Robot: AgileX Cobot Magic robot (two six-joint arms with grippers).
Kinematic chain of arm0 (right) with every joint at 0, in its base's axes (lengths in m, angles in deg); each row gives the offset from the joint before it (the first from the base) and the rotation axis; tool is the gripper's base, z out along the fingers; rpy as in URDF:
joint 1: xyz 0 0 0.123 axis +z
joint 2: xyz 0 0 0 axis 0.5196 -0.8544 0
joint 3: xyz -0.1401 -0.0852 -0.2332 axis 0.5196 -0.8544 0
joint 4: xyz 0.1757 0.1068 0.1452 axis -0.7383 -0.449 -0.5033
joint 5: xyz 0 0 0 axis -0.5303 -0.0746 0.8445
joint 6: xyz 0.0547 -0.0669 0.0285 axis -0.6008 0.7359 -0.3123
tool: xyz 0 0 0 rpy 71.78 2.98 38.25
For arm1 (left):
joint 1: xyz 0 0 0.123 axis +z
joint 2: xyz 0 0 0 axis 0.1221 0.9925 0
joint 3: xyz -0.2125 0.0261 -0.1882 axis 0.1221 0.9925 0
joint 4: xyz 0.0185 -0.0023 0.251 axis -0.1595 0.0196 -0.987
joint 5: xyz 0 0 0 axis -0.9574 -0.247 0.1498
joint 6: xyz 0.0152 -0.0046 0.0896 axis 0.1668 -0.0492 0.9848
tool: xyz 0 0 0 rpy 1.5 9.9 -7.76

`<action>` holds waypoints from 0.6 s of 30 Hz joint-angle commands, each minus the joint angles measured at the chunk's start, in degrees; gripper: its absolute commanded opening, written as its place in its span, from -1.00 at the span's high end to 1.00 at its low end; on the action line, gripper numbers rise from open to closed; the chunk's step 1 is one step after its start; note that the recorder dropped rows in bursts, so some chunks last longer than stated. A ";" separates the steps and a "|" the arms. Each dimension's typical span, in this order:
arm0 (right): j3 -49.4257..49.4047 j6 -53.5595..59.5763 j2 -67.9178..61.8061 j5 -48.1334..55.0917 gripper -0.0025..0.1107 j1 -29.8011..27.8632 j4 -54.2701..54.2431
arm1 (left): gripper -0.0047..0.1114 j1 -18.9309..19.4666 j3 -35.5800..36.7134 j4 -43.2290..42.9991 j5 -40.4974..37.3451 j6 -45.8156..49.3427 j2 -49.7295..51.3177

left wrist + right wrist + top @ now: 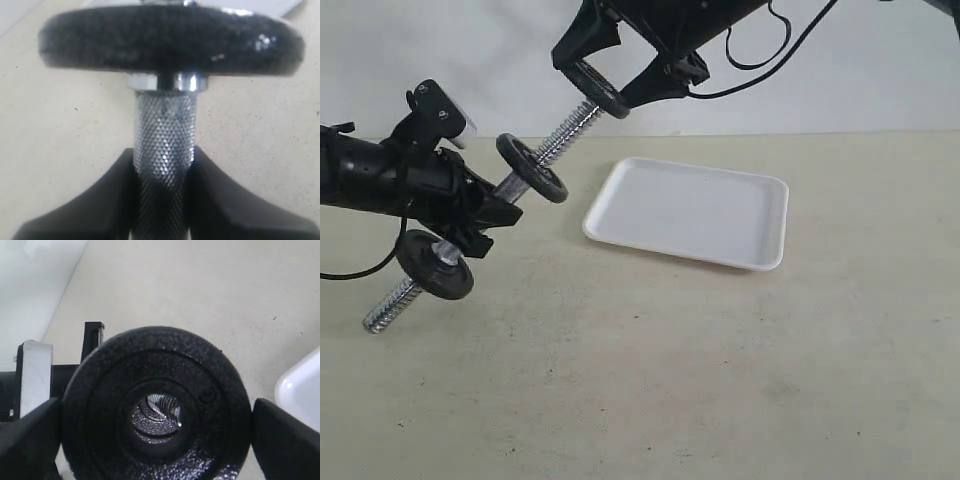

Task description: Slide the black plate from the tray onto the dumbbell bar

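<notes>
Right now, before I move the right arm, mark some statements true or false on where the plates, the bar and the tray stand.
1. The white tray has no plate in it. True.
2. The left gripper grips the dumbbell bar by a threaded end. False: it clamps the knurled middle.
3. The right gripper holds the black plate by its rim, with threads showing through the hole. True.
4. The bar rests in the tray. False: it is held tilted in the air.
5. Only one other plate sits on the bar. False: an upper mounted plate and a lower mounted plate flank the left gripper.
</notes>
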 commanded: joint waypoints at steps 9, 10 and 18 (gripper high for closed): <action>0.77 -0.03 1.63 -0.53 0.96 0.27 -0.16 | 0.84 -0.05 -2.72 6.52 -6.27 0.21 -2.65; 0.77 -0.03 1.63 -0.53 0.96 0.27 0.43 | 0.84 -0.05 -2.72 6.52 -6.27 0.21 -2.65; 0.77 -0.17 1.63 -0.53 0.96 0.27 1.20 | 0.84 -0.05 -2.72 6.52 -6.27 0.21 -2.65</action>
